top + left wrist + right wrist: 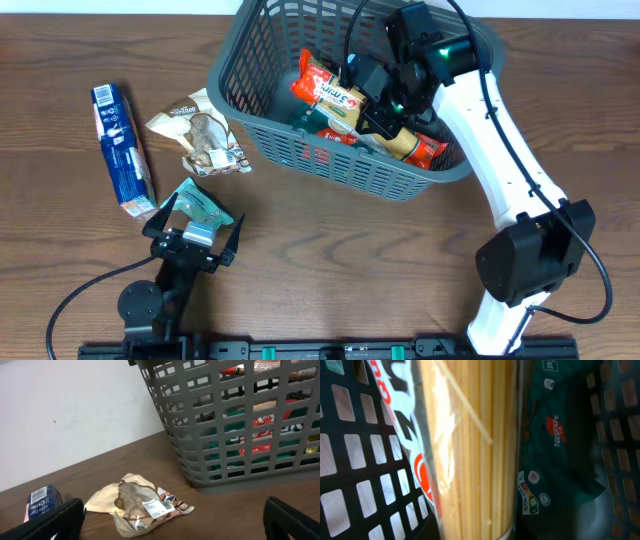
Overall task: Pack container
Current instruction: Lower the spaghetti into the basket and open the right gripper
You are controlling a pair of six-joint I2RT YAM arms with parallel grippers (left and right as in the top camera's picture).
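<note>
Before closing the widely spread left fingers [203,216], centre them on the small teal foil packet [200,204] on the table below them. Carry it ahead past the crumpled beige pouch [134,505] into the dark grey slotted plastic basket [248,72] surrounding the right fingers [372,112], closed on clear-wrapped spaghetti [470,450].

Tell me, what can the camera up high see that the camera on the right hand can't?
Only the overhead view shows the table with three things lying outside the basket: a blue packet, a crumpled beige bag and a small teal packet. Only the right wrist view gets close enough to show single strands inside the spaghetti pack and the Nescafe name on the green packet. Both show the grey basket, the spaghetti pack and that green packet.
</note>
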